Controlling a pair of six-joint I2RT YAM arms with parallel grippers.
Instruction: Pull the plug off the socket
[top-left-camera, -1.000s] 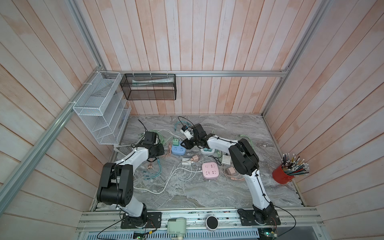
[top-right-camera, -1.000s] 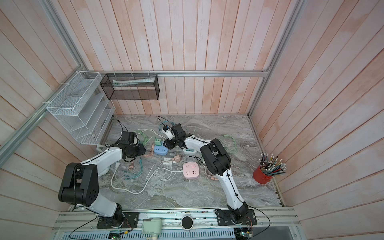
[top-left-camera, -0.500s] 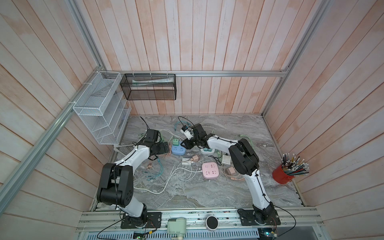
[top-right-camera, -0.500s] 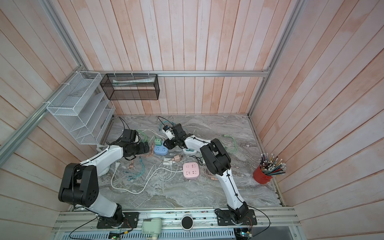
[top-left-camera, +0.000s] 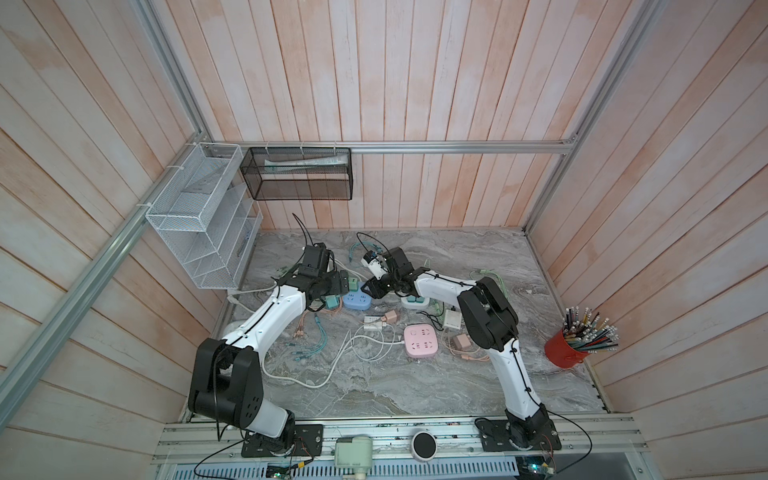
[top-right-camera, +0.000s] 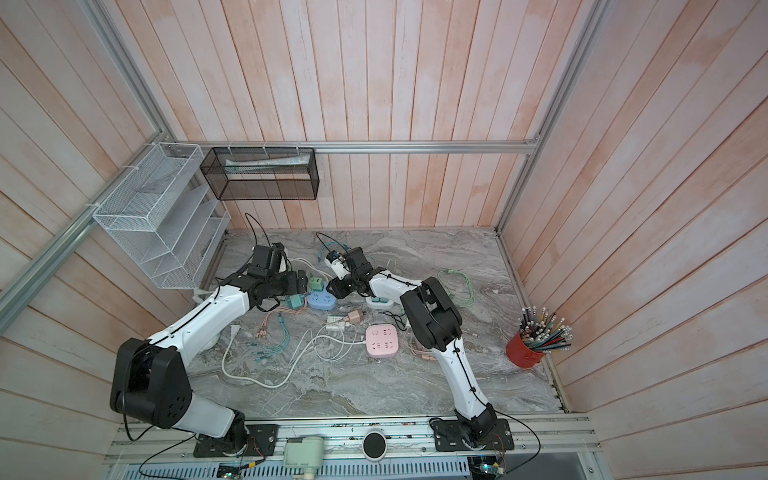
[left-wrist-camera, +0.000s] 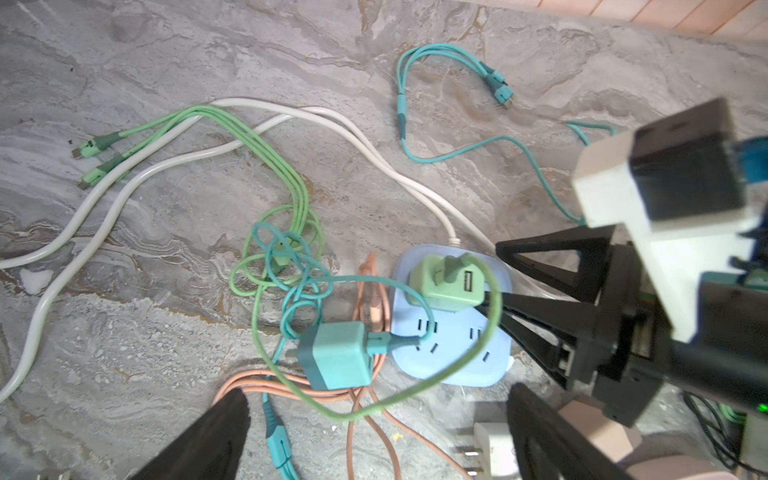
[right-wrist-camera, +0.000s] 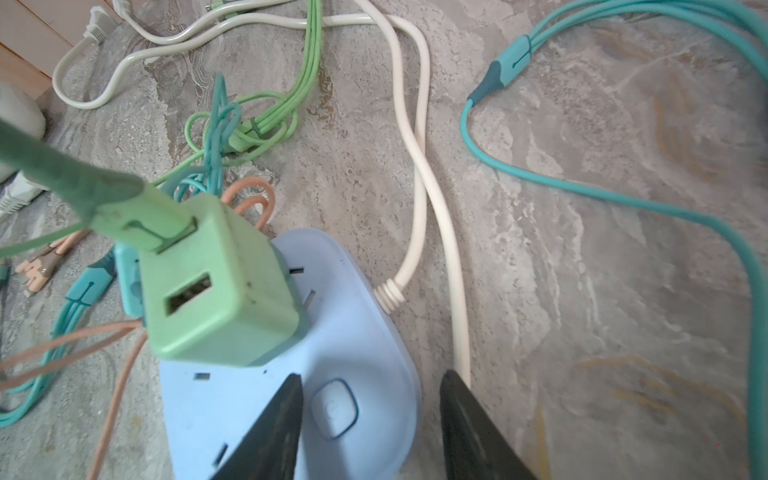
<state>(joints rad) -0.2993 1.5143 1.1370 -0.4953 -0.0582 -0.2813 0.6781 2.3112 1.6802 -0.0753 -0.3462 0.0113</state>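
Surface (top-left-camera: 415, 374): grey marble. It carries several sockets and many loose cables. My two arms meet over its back part.

Right claw (right-wrist-camera: 370, 378): it stands low over the end of the blue socket (left-wrist-camera: 457, 357), near the button. The fingers are half apart, with the socket's corner between them. I think it is there to keep the socket from lifting, but whether it really presses I cannot tell.

Left claw (left-wrist-camera: 378, 395): the fingers are wide apart and hold nothing. It hangs well above the teal plug (left-wrist-camera: 336, 357).

Blue socket: pale blue with rounded corners, flat on the surface. A white cord (right-wrist-camera: 415, 208) goes out of its side.

Green plug (left-wrist-camera: 444, 282): a pale green cube that sits upright in a slot of the socket. One USB opening is free and a green cable is in the other.

Teal plug: a small teal cube lying on its side, just beside the socket's edge and out of the slots. Its thin cable loops over the socket's face.

My judgement: the teal plug is already off. If the green one is meant too, it is not yet pulled.
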